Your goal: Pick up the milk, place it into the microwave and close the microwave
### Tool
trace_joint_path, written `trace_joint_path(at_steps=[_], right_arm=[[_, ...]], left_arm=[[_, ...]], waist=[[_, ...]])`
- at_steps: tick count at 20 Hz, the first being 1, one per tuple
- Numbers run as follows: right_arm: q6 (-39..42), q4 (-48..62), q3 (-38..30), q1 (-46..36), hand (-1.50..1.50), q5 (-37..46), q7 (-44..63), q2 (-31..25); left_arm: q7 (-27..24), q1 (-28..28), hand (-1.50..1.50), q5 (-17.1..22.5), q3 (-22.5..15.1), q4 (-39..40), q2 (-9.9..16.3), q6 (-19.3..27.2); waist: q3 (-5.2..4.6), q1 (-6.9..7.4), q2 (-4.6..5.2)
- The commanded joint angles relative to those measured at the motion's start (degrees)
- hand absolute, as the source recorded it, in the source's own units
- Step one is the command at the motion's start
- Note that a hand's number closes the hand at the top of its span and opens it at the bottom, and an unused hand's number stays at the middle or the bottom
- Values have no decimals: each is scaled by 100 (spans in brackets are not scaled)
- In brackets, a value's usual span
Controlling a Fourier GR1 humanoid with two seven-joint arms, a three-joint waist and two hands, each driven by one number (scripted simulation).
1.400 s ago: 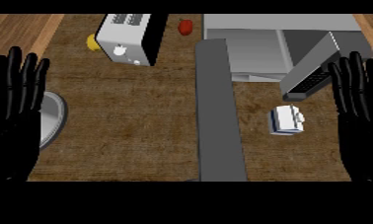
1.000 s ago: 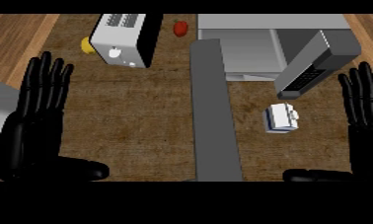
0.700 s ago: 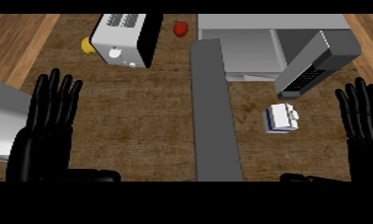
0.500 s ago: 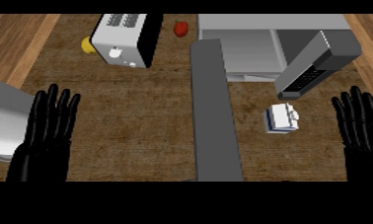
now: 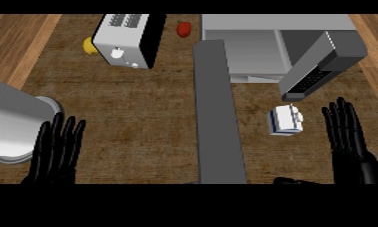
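A small white and blue milk carton (image 5: 286,120) stands on the wooden counter right of the grey strip, just below the microwave's keypad panel. The grey microwave (image 5: 255,46) sits at the back right with its inside showing. My right hand (image 5: 346,136) is open, fingers up, at the lower right, a short way right of the carton and apart from it. My left hand (image 5: 57,150) is open, fingers up, at the lower left, far from the milk.
A silver toaster (image 5: 129,39) stands at the back left, a yellow object (image 5: 90,46) beside it. A red pepper (image 5: 184,29) lies near the microwave. The microwave's open door, a grey strip (image 5: 218,116), runs down the counter's middle. A metal pot (image 5: 18,128) is at the left edge.
Both hands have slid down toward the lower edge of the view, fingers still straight. The carton and microwave door have not moved.
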Motion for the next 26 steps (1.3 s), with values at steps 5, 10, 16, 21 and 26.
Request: trace_joint_path(at_steps=[5, 10, 16, 21, 26], right_arm=[[237, 1154, -648, -224, -150, -547, -779, -240], [-373, 2616, -611, -679, -150, -24, -1561, 20], [-764, 3460, -943, -1366, -150, -59, -1662, -4], [-402, 5054, -1448, -1803, -150, -253, -2666, -509], [-418, 6385, -1513, -2200, -150, -137, -3783, -517]], left_arm=[[-577, 459, -150, 50, 36, 224, 67, -214], [-527, 287, -150, -131, -180, 149, -27, 69], [-1014, 923, -150, -377, -715, 56, -28, 53], [-941, 901, -150, -55, -273, 128, 98, -231], [-1089, 1038, -150, 113, -102, 168, 151, -372]], waist=[[0, -2, 2], [3, 5, 11], [1, 21, 6], [2, 27, 9], [3, 38, 11]])
